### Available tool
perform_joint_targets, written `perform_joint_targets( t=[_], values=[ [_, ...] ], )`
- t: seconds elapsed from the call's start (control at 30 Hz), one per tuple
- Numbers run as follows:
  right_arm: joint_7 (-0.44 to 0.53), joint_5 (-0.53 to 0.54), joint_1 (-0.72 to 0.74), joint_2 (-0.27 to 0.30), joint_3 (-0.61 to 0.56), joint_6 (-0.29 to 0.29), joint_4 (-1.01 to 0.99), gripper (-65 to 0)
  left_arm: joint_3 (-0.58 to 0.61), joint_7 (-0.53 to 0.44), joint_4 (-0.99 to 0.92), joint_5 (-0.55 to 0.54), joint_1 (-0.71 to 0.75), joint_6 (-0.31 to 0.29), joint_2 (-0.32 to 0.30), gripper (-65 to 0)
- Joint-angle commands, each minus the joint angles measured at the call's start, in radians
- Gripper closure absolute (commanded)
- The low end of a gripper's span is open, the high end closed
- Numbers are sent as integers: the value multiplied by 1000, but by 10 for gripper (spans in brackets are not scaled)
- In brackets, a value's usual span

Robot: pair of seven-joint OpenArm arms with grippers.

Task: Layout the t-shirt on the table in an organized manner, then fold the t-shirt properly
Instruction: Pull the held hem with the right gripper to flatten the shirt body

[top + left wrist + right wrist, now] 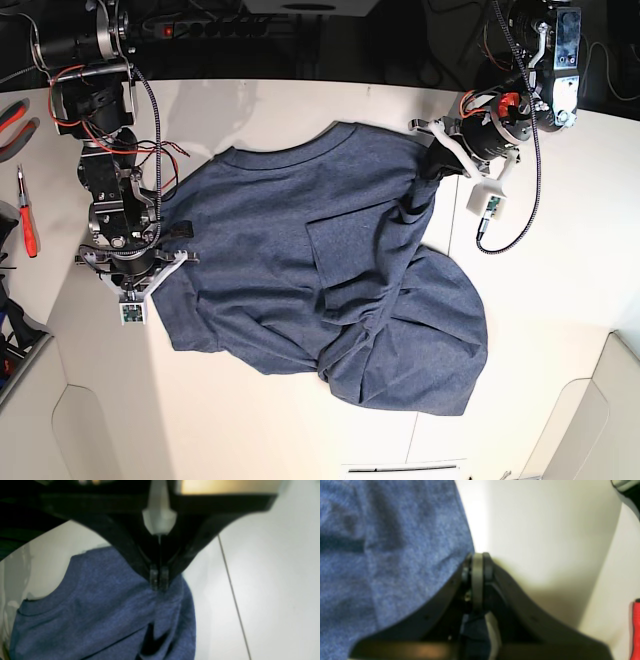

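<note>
On the white desk [300, 420] we see the blue t-shirt [330, 270] lying rumpled, our left pincer [159, 578] and right pincer [477, 562] each clamped on opposite edges.

The base view looks straight down from high above the large white desk [540, 330]. Each wrist view sits just behind its black gripper [159, 580], close to the heathered navy-blue cotton t-shirt [330, 280], which all three views share; that gripper fills its frame's near edge.
</note>
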Motion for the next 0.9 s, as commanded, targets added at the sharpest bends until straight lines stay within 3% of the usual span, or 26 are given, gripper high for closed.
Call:
perform_joint_targets(
  t=[0.0, 0.23, 0.4, 0.63, 0.73, 0.87],
  values=[
    [-5, -1, 13, 6, 3, 6, 5, 0, -4, -14, 15, -14, -3, -8, -5, 0],
    [91, -84, 48, 20, 3, -1, -74, 0, -4, 17, 15, -14, 1, -8, -6, 0],
    [215, -140, 139, 58, 3, -60, -232, 0, -4, 15, 15, -14, 19, -8, -6, 0],
    [265, -103, 280, 132, 3, -78, -317, 0, -4, 11, 15, -18, 19, -8, -5, 0],
    [248, 35, 318, 152, 3, -14, -280, 0, -4, 10, 15, -18, 19, -8, -5, 0],
    [106, 209, 296, 152, 3, 188, -153, 0, -4, 8, 15, -18, 19, -8, -5, 0]
  ],
)
